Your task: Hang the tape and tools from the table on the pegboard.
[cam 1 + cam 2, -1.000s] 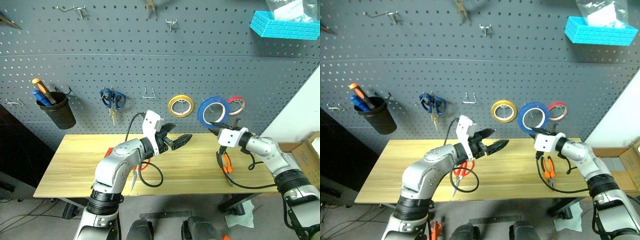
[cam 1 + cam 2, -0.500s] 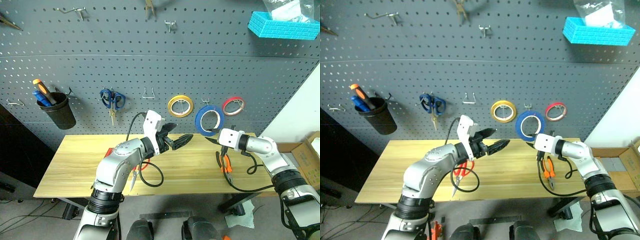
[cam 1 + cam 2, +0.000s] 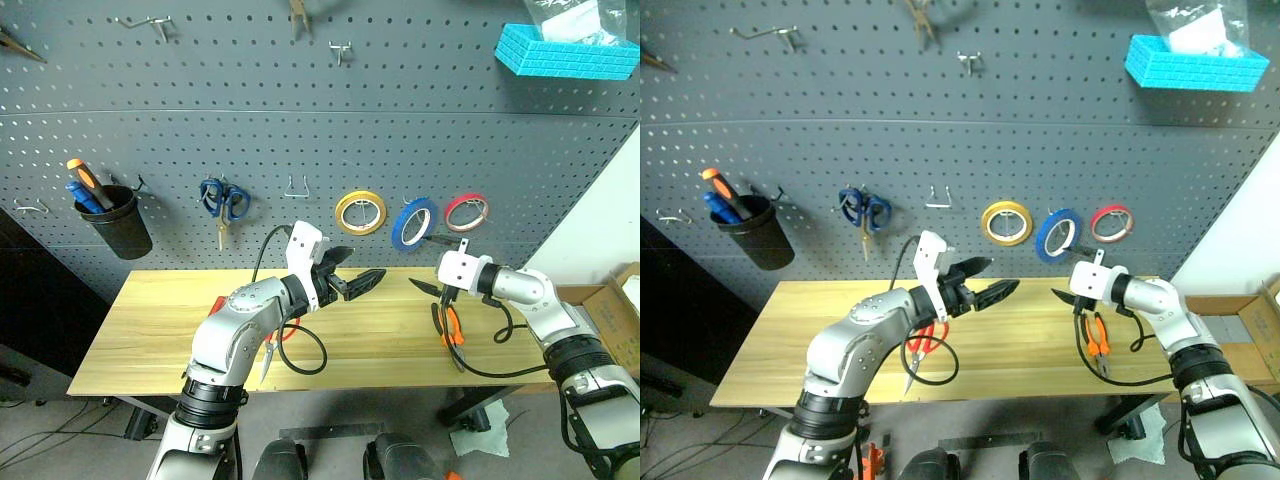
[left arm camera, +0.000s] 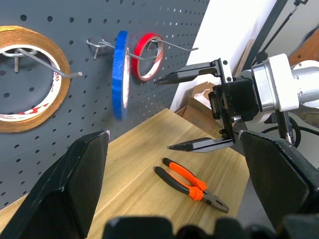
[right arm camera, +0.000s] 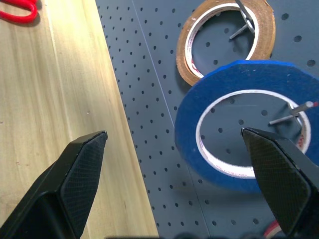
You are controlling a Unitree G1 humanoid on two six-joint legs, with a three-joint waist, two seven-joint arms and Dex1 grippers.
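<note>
Blue tape [image 3: 412, 223] hooked, just beyond right gripper [image 3: 428, 264]

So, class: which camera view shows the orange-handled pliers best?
The left wrist view: the pliers lie whole on the table, unobstructed. Both head views show them small, partly behind the right gripper and its cable.

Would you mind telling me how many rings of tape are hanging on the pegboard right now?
3, in a row on hooks above the table's right half: the yellow ring on the left, the blue ring in the middle, the red ring on the right.
</note>
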